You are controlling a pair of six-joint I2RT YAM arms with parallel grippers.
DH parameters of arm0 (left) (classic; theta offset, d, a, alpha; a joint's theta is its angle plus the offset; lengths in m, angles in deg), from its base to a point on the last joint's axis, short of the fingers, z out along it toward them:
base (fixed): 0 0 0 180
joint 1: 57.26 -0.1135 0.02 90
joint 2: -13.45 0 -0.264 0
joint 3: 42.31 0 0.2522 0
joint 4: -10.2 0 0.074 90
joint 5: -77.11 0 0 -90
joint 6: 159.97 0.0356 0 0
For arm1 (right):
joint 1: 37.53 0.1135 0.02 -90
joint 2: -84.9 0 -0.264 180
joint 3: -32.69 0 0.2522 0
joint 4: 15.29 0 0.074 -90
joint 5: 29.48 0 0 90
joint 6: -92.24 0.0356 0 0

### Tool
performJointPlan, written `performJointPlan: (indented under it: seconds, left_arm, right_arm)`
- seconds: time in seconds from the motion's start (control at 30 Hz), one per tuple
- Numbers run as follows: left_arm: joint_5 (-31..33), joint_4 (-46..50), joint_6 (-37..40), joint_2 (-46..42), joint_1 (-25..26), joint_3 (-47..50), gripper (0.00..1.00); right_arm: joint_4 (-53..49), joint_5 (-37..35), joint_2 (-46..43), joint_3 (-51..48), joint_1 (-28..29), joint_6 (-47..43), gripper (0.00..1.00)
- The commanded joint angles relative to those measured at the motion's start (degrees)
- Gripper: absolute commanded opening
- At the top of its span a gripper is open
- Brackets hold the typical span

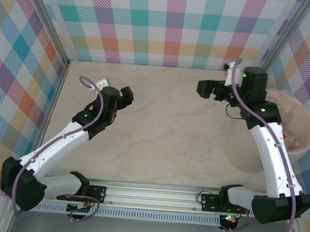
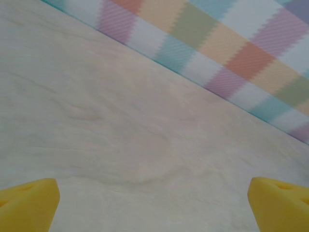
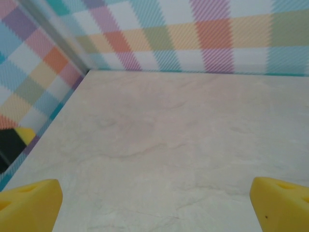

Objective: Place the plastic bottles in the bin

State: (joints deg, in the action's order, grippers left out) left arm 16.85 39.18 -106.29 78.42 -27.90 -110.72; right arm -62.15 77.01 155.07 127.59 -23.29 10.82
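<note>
Hovering over the table (image 1: pixel 158 138), both grippers hold nothing. Left gripper (image 1: pixel 125 96) is mid-left, yellow pads (image 2: pixel 29 205) wide apart, nothing between them. Right gripper (image 1: pixel 203 89) is further back, right of centre, just left of the bin (image 1: pixel 246 156), jaws spread wide and empty. Bin stands at the right edge. Bottles (image 1: pixel 292 140) lie inside it as red-and-clear bits, too blurred to count.

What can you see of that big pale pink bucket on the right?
The bin is a wide, round bucket of pale pink plastic that looks see-through. It stands upright and open-topped on the table, close to the checked wall on the right. The right arm crosses in front of it and hides part of its rim. Something small and red shows inside, too unclear to name.
</note>
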Motion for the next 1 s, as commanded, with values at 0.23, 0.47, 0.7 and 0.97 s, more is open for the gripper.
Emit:
performJointPlan:
  seconds: [0.23,0.47,0.7,0.97]
  left_arm:
    - [28.54,5.32,6.64,0.68,-7.3,6.33,1.0]
    - [23.52,-7.87,12.02,5.66,-16.78,15.47,1.0]
    - [1.06,-23.13,22.79,15.13,-21.6,19.0,1.0]
    - [-5.89,-43.65,34.89,16.62,-22.06,25.82,1.0]
  right_arm:
    - [16.75,-12.13,3.34,-19.22,2.09,-5.75,1.0]
    - [20.76,-12.65,9.2,-25.86,-1.5,-11.71,1.0]
    - [26.92,-9.33,14.76,-31.88,-7.86,-13.44,1.0]
    - [35.64,-7.89,17.1,-37.48,-11.11,-16.18,1.0]
